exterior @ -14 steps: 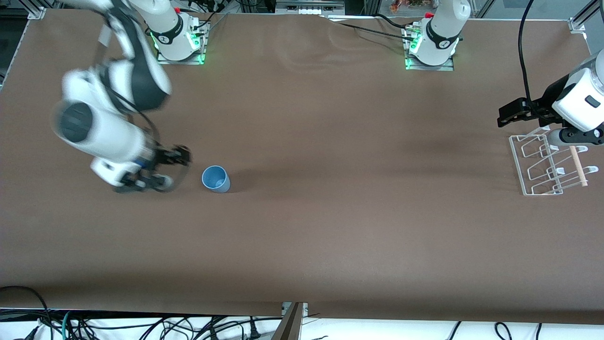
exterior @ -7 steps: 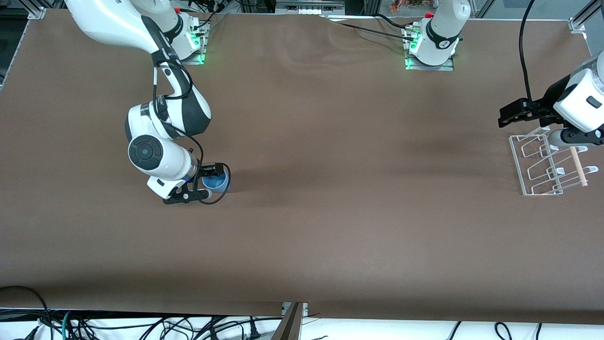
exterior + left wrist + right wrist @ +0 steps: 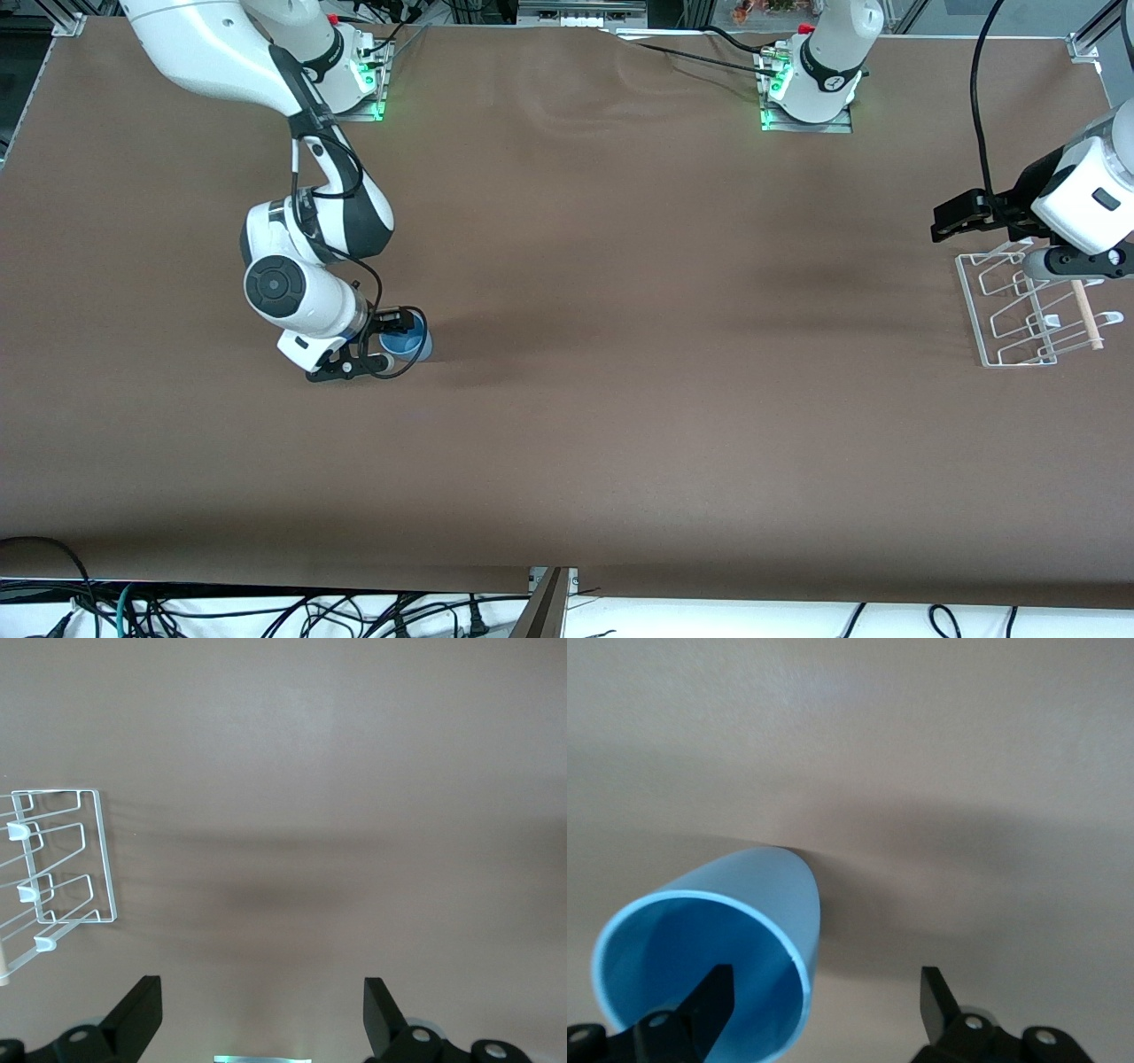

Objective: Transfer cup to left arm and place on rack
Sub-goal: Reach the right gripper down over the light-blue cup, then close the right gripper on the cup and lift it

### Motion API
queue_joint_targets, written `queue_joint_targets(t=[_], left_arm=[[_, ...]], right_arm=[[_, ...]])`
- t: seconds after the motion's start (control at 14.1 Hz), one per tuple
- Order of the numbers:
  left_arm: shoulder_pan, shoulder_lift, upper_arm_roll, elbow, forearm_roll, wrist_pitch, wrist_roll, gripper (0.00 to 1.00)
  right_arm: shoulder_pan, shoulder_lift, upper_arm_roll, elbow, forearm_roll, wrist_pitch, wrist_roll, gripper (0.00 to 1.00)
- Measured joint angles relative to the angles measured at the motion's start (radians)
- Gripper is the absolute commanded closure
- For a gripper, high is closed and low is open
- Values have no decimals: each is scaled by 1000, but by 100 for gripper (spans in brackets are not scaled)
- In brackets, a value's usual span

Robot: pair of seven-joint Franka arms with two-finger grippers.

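Two arms share the brown table (image 3: 620, 425), and we start with what lies nearest the front camera. At the right arm's end of the table, the small light-blue plastic cup (image 3: 406, 335) stands upright on the cloth, mouth up. Our right gripper (image 3: 390, 339), black and two-fingered, sits low at the cup. In the right wrist view one fingertip (image 3: 713, 997) reaches inside the cup's (image 3: 722, 948) open mouth by the rim, while the other fingertip (image 3: 935, 997) stands well clear of the cup over bare table. So the jaws are spread wide across one side of the wall, and we see no grip on it.

At the left arm's end, slightly farther from the camera, sits the small white wire drying rack (image 3: 1019, 306), with upturned white-tipped pegs and a light wooden dowel (image 3: 1086, 312) across it. Our left gripper (image 3: 961, 215) hangs over the table beside the rack's edge. In the left wrist view its jaws are wide apart and hold nothing; the rack (image 3: 62, 859) shows there to one side.
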Motion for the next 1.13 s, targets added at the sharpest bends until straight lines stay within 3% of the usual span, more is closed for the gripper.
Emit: queue_joint_targets(t=[0.07,0.28,0.57,0.71,0.92,1.13], left_arm=[[0,1,0,0,0,0,0,0],[2,1,1,0,-3,0,0,0],[6,3,3,-1,-4,0,0,0],[7,10,4,-6,-6,-1,2,0],[7,24,3,-21,-95,4,37,0],[3,46,-3,-28,-191,47,140,0]], right_arm=[[-1,4,-1,-1,0,5,0,100],[-4,3,-1,3,10,7,0,100],[-3,-1,3,48,191,-62,0,100],[-3,-4,5,88,235,-117,19,100],[1,-10,12,200,281,-296,121,100],[21,-26,17,383,420,-513,254,100]])
